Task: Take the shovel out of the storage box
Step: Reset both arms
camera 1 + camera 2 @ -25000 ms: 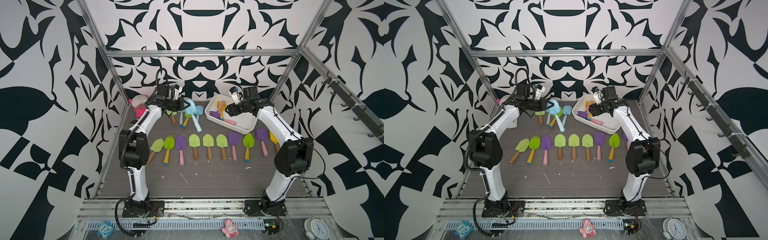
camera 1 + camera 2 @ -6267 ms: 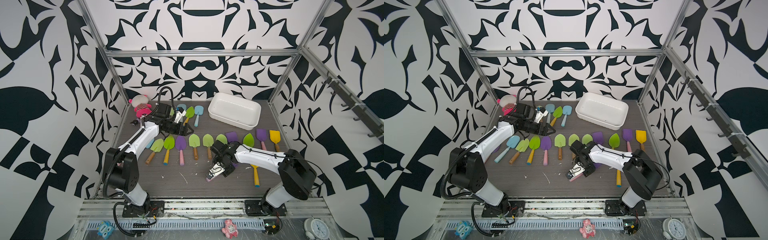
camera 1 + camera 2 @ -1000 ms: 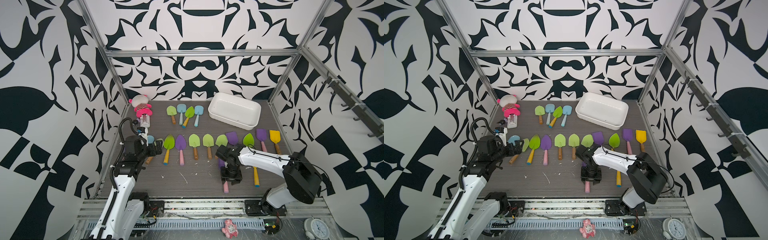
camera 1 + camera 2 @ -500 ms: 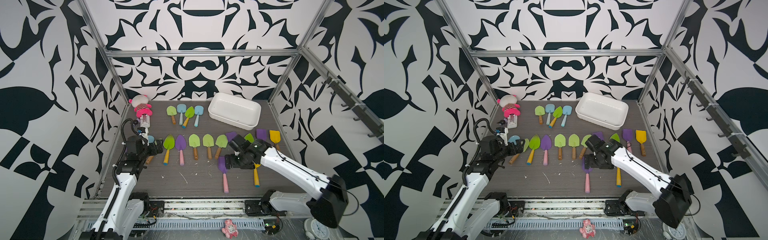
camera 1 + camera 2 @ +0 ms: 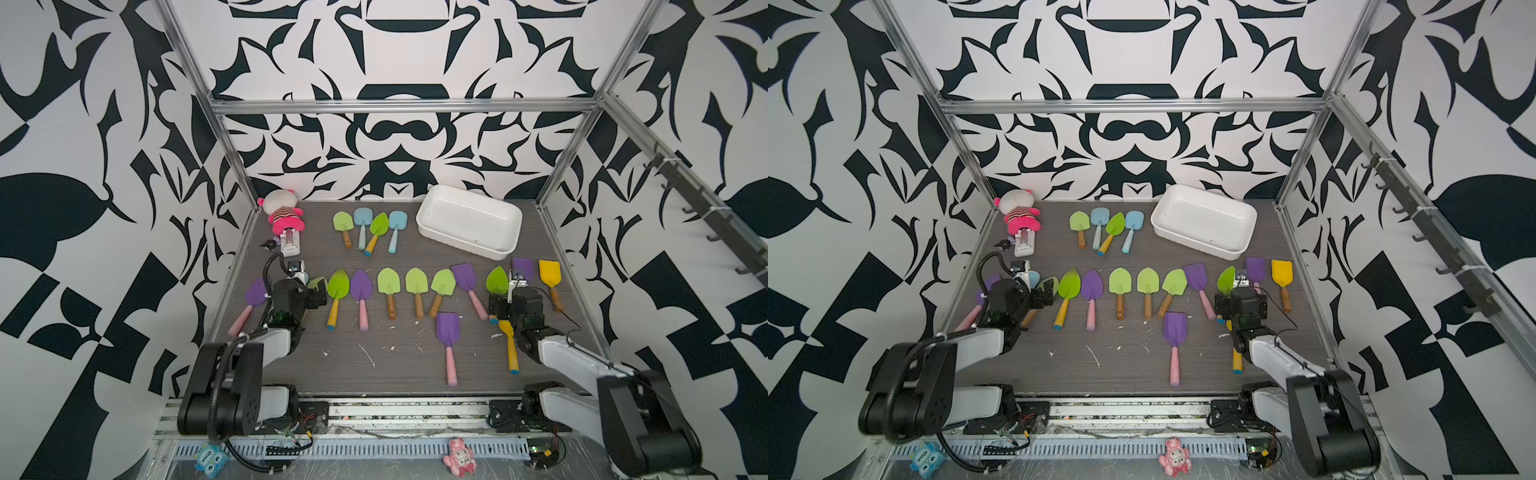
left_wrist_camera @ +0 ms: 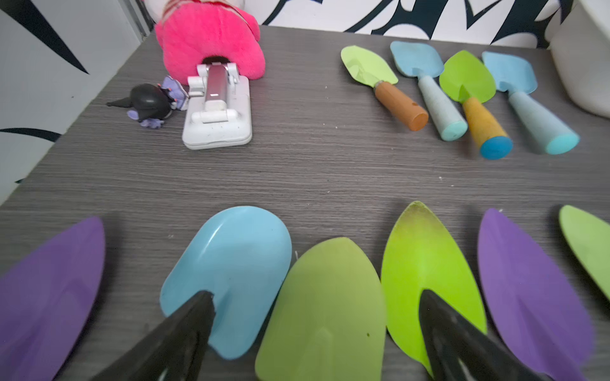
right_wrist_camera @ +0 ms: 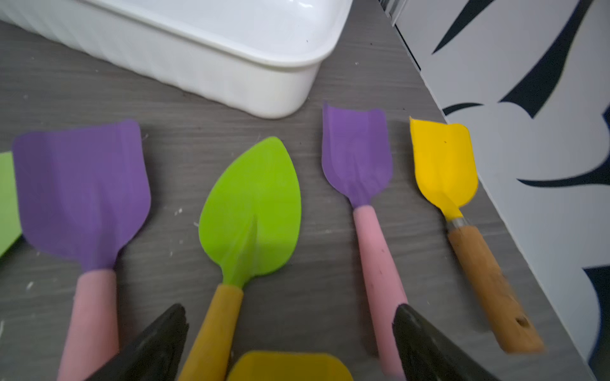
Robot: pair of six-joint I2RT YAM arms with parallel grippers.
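This is a robotics lab test cell rather than a home or shop. An aluminium frame [image 5: 399,106] boxes in the space, and its wall panels [image 5: 395,50] are printed with bold black-and-white shapes. A left arm [image 5: 274,340] and a right arm [image 5: 573,361] are mounted on a slotted metal rail [image 5: 415,415] along the front edge of a grey wood-grain desk [image 5: 395,365]. A black cable [image 5: 269,272] loops over the left arm. Near the right arm's base sits what looks like a bare circuit board [image 5: 540,452].

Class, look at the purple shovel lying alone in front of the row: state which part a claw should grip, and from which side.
Likely best: grip the pink handle of the purple shovel, coming down from above with jaws across it: the shovel lies flat, the handle is narrow, and bare table flanks it.
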